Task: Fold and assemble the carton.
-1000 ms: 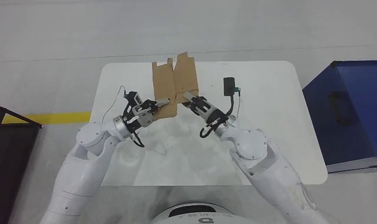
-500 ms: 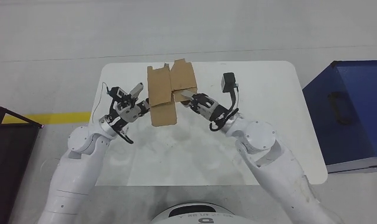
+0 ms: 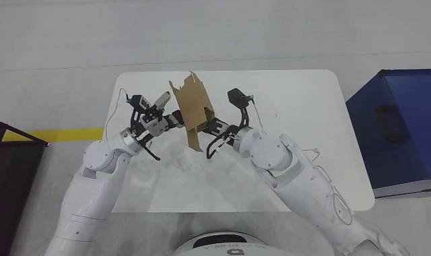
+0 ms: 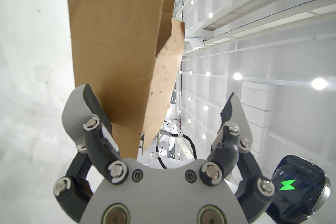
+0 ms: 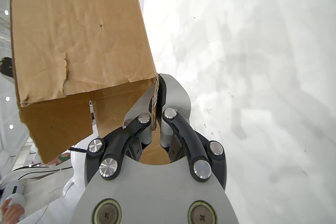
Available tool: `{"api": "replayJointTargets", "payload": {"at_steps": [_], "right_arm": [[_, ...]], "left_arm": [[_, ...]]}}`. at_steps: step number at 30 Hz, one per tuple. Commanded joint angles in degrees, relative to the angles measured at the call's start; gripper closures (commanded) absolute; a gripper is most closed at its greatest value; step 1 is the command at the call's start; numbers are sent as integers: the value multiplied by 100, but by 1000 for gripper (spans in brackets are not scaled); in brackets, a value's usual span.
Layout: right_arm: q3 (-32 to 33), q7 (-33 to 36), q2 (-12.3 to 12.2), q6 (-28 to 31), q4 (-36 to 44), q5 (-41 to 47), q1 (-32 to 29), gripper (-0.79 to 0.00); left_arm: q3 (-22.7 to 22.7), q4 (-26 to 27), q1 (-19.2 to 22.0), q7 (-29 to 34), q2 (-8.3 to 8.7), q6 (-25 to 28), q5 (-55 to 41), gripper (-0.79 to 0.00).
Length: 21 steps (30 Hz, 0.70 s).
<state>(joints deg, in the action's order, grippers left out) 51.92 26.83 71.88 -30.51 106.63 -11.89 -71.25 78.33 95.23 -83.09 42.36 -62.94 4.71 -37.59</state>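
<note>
The brown carton (image 3: 192, 108) is held up off the white table (image 3: 303, 128), tilted and partly opened into a sleeve with its flaps loose. My right gripper (image 3: 211, 126) is on its near right side. In the right wrist view this gripper (image 5: 157, 93) is shut on the edge of one wall of the carton (image 5: 76, 30). My left gripper (image 3: 173, 118) is on the carton's left side. In the left wrist view it (image 4: 159, 99) stands open, and a lower corner of the carton (image 4: 115, 51) rests against one finger (image 4: 90, 101) while the other is clear.
A blue bin (image 3: 397, 128) stands on the floor to the table's right. A dark object (image 3: 13, 168) sits at the far left, beside a yellow floor line (image 3: 67, 133). The table's front and right parts are bare.
The carton was held up by both grippers and is now held and turned on edge by the right gripper. The left gripper let go, drew left, then came back to the carton's side.
</note>
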Motion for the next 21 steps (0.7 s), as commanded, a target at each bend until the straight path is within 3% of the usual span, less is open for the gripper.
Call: {"api": "replayJointTargets", "payload": {"at_steps": [1, 16, 21], "right_arm": [[-1, 0, 7, 16, 25, 9, 3, 0], [131, -145, 8, 160, 156, 97, -76, 0], [381, 223, -21, 810, 150, 598, -201, 0]], "left_arm": [[24, -2, -10, -15, -1, 10, -12, -785], [642, -321, -222, -40, 60, 530, 183, -785], [742, -698, -166, -188, 67, 737, 467, -785]]}}
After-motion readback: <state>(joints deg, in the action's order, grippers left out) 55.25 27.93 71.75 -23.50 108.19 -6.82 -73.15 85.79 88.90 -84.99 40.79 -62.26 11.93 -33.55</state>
